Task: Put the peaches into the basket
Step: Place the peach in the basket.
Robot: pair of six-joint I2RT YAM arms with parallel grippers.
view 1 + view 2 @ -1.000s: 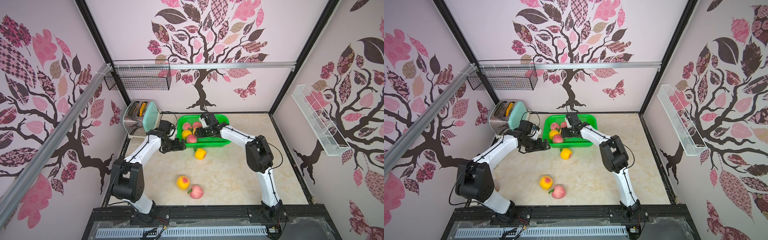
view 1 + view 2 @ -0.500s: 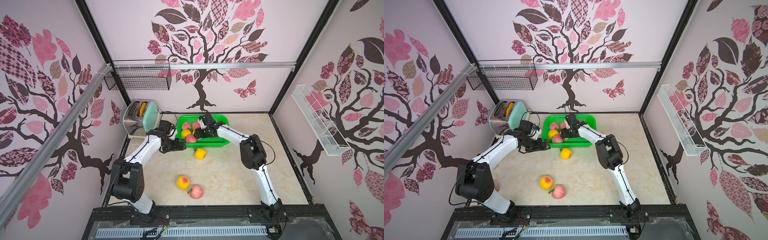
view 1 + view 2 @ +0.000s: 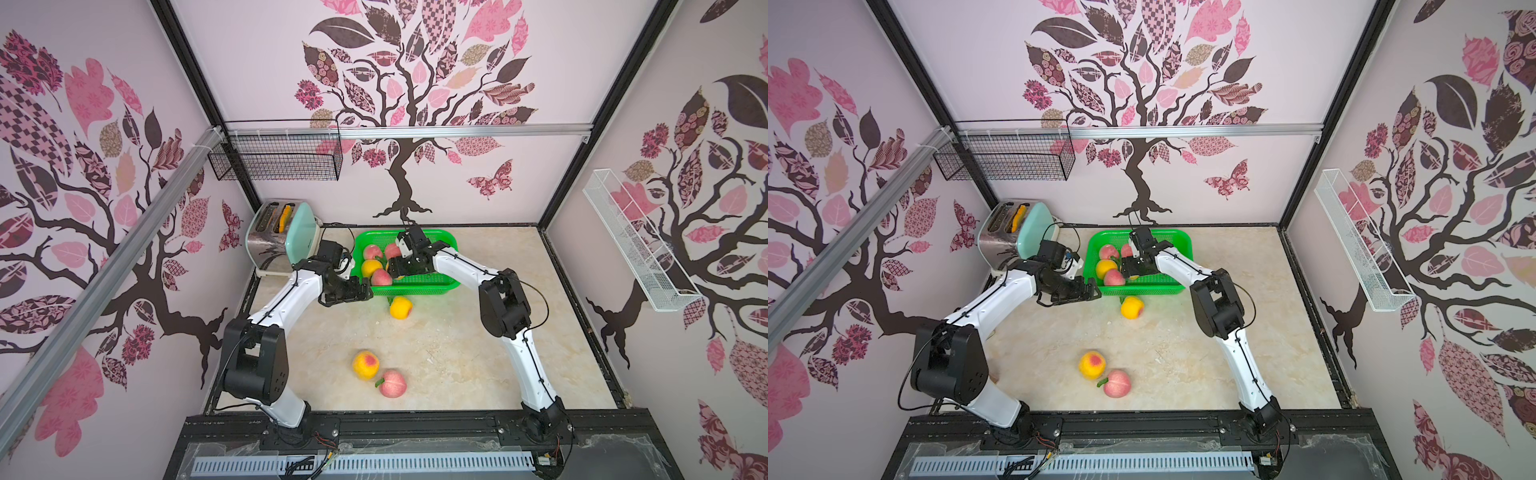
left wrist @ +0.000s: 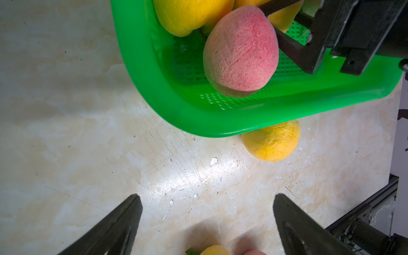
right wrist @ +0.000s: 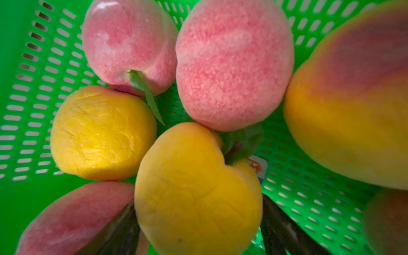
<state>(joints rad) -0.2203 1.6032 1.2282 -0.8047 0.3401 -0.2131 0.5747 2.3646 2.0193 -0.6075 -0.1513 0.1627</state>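
At 10 o'clock of the table [image 3: 478,353] a toaster [image 3: 274,237] stands in the corner with something orange in one slot. A black wire basket [image 3: 274,160] hangs on the wall above it.

Next comes the left arm. The left fingers [image 4: 119,225] hang over the bare table just beside the green basket [image 3: 424,286], at about its 7 o'clock corner. They are spread wide and nothing is between them.

The green basket stands at 12 o'clock of the table, close to the back wall. Inside it pink peaches [image 5: 234,64] and yellow peaches [image 5: 101,132] lie packed together, mostly toward its 9 o'clock end. At least six show in the right wrist view, touching one another.

Three more fruits are outside. A lone yellow peach [image 3: 401,307] lies on the table just beside the near wall of the green basket, at its 6 o'clock. Near the 6 o'clock edge of the table, a blushed yellow peach [image 3: 365,365] touches a pink peach with a leaf [image 3: 392,384], which lies at its 4 o'clock.

The right arm reaches into the green basket from about 4 o'clock. The right fingers [image 5: 278,225] stand on the two sides of a heart-shaped yellow peach [image 5: 198,192] that lies among the others. I cannot tell whether they press it or are loose from it.

A white wire rack [image 3: 636,249] hangs on the wall at 3 o'clock.
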